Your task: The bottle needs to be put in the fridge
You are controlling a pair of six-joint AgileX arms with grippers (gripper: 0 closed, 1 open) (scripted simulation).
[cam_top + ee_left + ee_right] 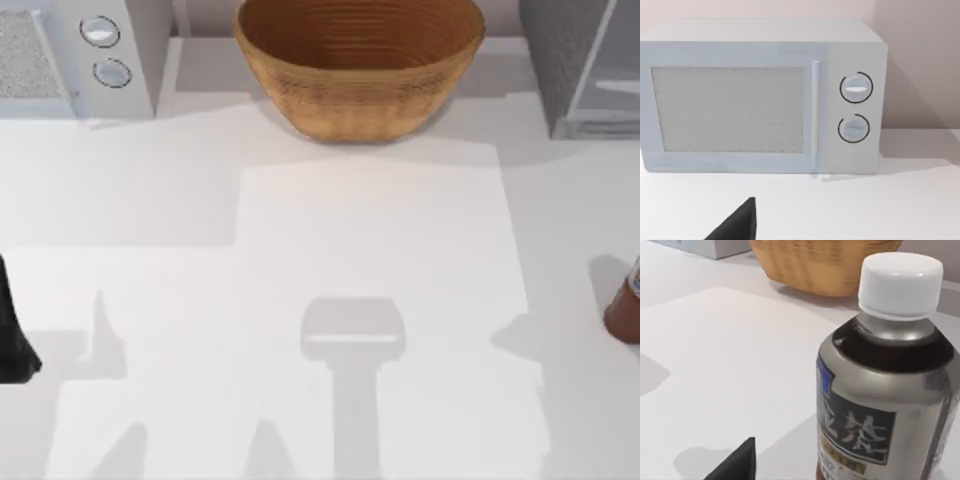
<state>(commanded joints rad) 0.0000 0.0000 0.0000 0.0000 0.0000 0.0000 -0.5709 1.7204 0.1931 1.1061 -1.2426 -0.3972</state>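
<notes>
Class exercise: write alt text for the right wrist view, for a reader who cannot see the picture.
A bottle with a white cap, dark liquid and a silver-grey label stands upright on the white table, very close to the camera. Behind it sits a woven tan bowl, and a dark fingertip of the right gripper pokes in at the picture's edge.

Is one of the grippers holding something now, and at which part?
Nothing looks held. The bottle stands on the table at the right edge, close before the right arm's camera, no fingers on it. The left arm waits at the left edge.
</notes>
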